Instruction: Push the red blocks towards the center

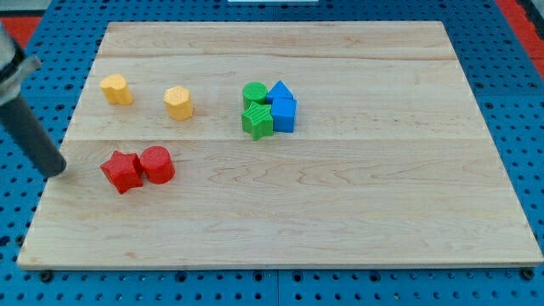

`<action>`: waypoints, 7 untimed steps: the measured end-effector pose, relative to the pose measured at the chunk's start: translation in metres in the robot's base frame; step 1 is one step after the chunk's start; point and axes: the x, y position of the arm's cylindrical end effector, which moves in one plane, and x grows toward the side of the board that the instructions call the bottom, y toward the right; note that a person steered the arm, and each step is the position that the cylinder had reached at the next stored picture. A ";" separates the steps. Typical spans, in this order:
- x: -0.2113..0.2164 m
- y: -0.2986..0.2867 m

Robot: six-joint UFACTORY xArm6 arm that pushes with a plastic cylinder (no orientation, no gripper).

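Eight blocks: sitting on a pale wooden board [340,212], which is lying on a blue pegboard surface [527,110].
Red blocks: two, lying in the board's lower left area, touching each other side by side.
Red star-shaped block [121,171]: sitting on the view's left of the pair, nearer the board's left edge.
Red cylinder [157,164]: sitting on the view's right of the pair, pressing against the star-shaped one.
Yellow blocks: two, resting above the red pair toward the view's top, well apart from each other.
Yellow block at left [116,88]: a rounded shape, sitting near the board's upper left.
Yellow block at right [178,102]: looking roughly hexagonal, sitting between the first yellow one and the green ones.
Green blocks: a green cylinder [253,93] and a green star-shaped block [257,121] just below it, touching.
Blue blocks: a blue pointed block [281,90] and a blue cube [284,114] below it, pressing against the right side of the green ones.
Central cluster: the green and blue four are huddling slightly above and left of the board's middle.
My tip [57,169]: the dark rod is slanting in from the view's upper left, ending at the board's left edge, near the red star-shaped block but not touching it.
Fingers: the arm is carrying only a rod, so nothing is gripping or holding any block.
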 end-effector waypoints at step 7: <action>0.005 0.321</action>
